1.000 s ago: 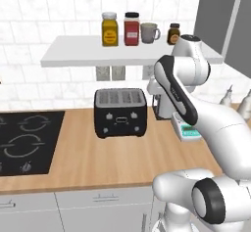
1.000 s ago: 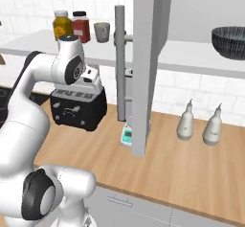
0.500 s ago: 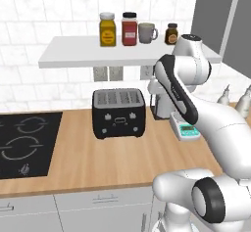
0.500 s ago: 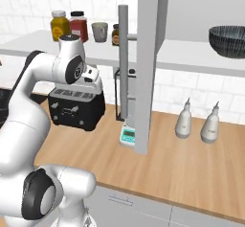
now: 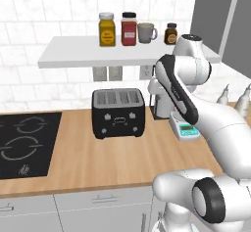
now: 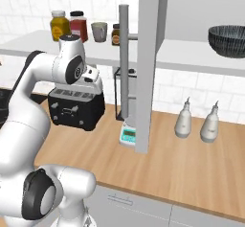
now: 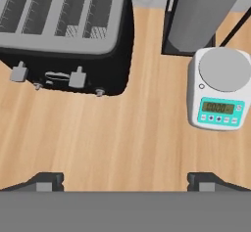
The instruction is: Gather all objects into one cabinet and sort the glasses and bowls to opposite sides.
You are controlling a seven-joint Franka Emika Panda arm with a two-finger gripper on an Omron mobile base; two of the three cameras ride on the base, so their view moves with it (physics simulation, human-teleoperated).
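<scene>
gripper (image 7: 125, 179): fingers spread wide, holding nothing; it points down at bare wood of the bench, just near of the toaster and the scale.
bench (image 5: 98, 162): light wooden top; it carries the toaster, the scale, a dark-framed stand behind the scale, two bottles at the right and the hob at the far left.
mug (image 5: 146, 32): grey-brown, handle to the right, upright on the white shelf, between the red jar and the small brown jar.
bowl (image 6: 228, 40): wide, dark, with fine pale lines; it sits on the white shelf board of the cabinet, far right, well apart from the mug.
cabinet door (image 6: 148, 63): tall dark grey slab, standing open edge-on between the mug's shelf and the bowl; its bar handle (image 6: 124, 63) runs down in front of the stand.
white shelf (image 5: 108, 52): against white tiles, above the toaster; from left to right a yellow jar (image 5: 107, 29), a red jar (image 5: 129, 29), the mug, a small brown jar (image 5: 170, 33).
toaster (image 5: 118, 112): black, four slots, below the shelf and left of the arm.
kitchen scale (image 7: 219, 90): white, round grey plate, teal display panel; just right of the toaster, touching nothing.
bottles (image 6: 197, 120): two white ones, side by side, right of the open door, under the bowl's shelf.
hob (image 5: 24, 143): black, at the bench's left end.
in the way: the arm's upper link crosses in front of the shelf's right end; the open door stands between shelf and cabinet.
</scene>
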